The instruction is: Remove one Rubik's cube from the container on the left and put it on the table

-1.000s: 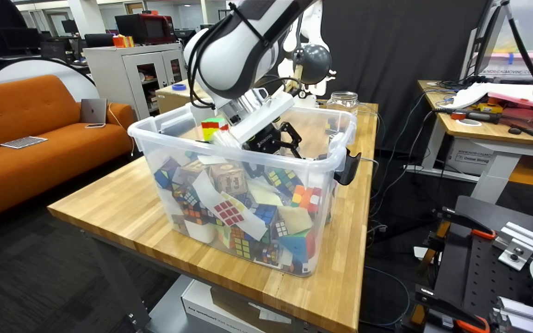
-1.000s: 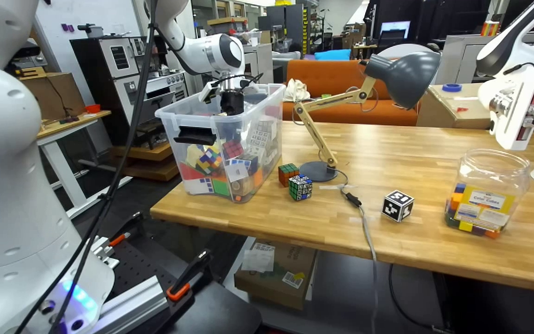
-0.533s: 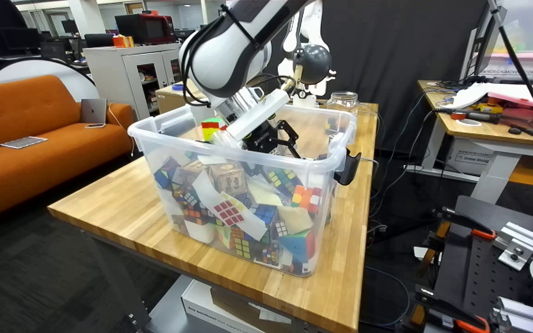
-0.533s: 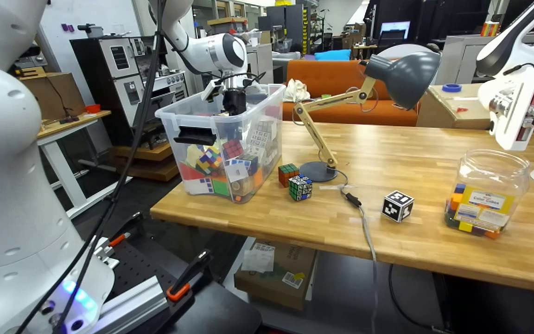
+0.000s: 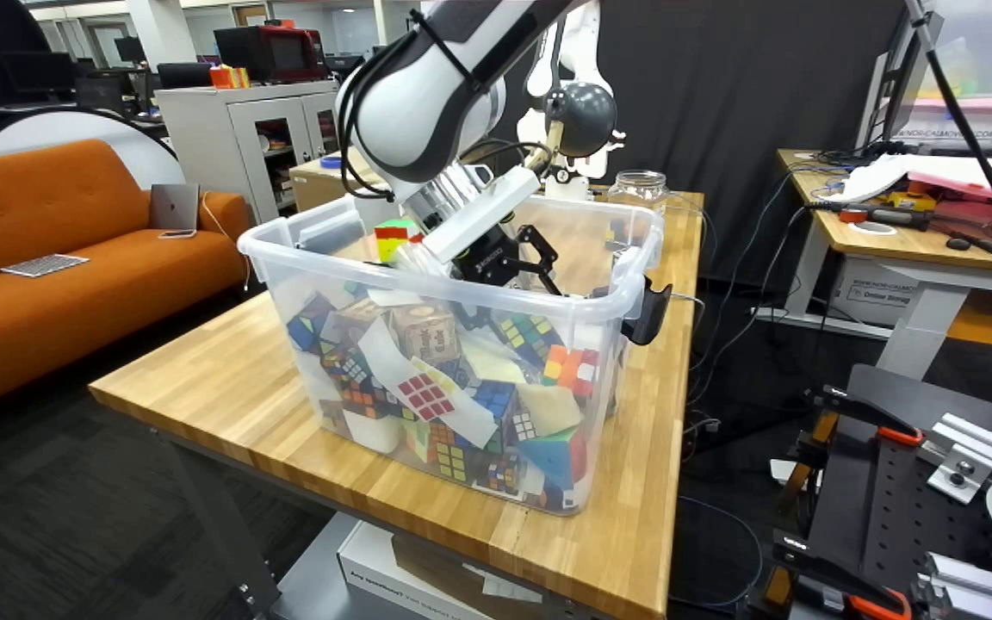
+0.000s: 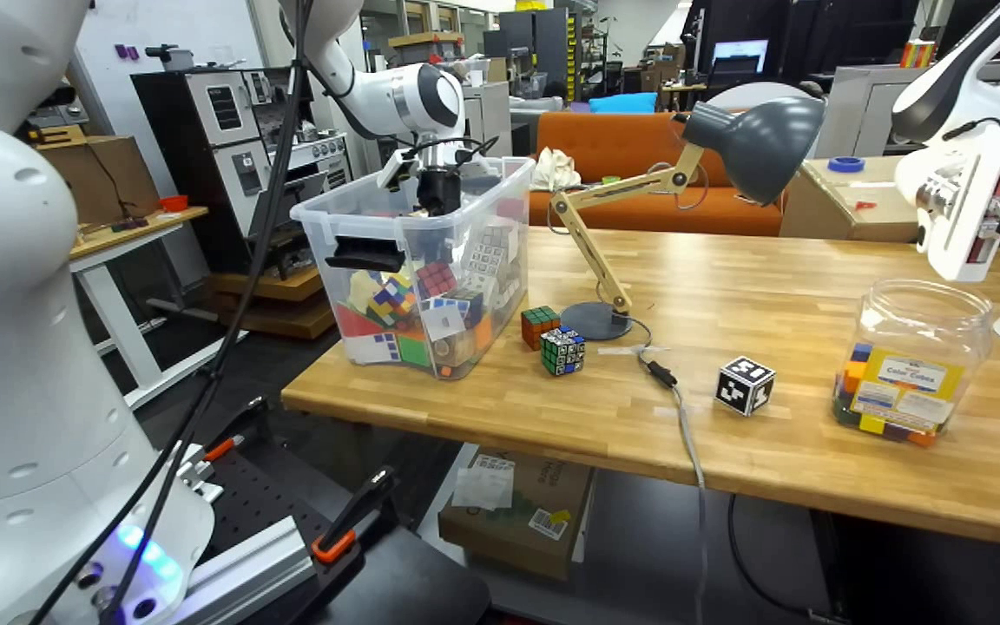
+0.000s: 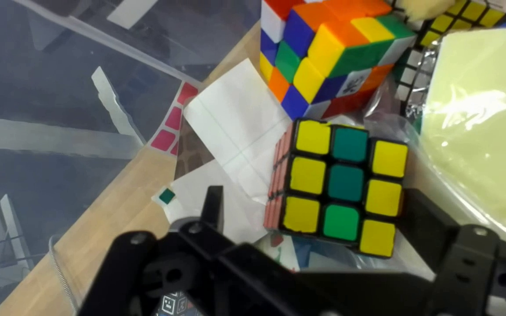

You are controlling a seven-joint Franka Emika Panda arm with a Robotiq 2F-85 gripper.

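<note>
Rubik's cube (image 7: pixel 341 188) sits in the container (image 5: pixel 324 261), off-centre between the wide-spread, empty fingers of the gripper (image 7: pixel 314 202), so closing them might shove it askew or pinch the clear plastic (image 7: pixel 391 125) beside it.

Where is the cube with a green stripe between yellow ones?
In the wrist view, that Rubik's cube is right of centre, between the open fingers of the claw, with a multicoloured cube above it and a pale yellow object to its right.

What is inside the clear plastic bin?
Many puzzle cubes and white paper; the open hand straddles a Rubik's cube with a yellow-and-green face. Whatever lies directly beneath that cube is covered.
</note>
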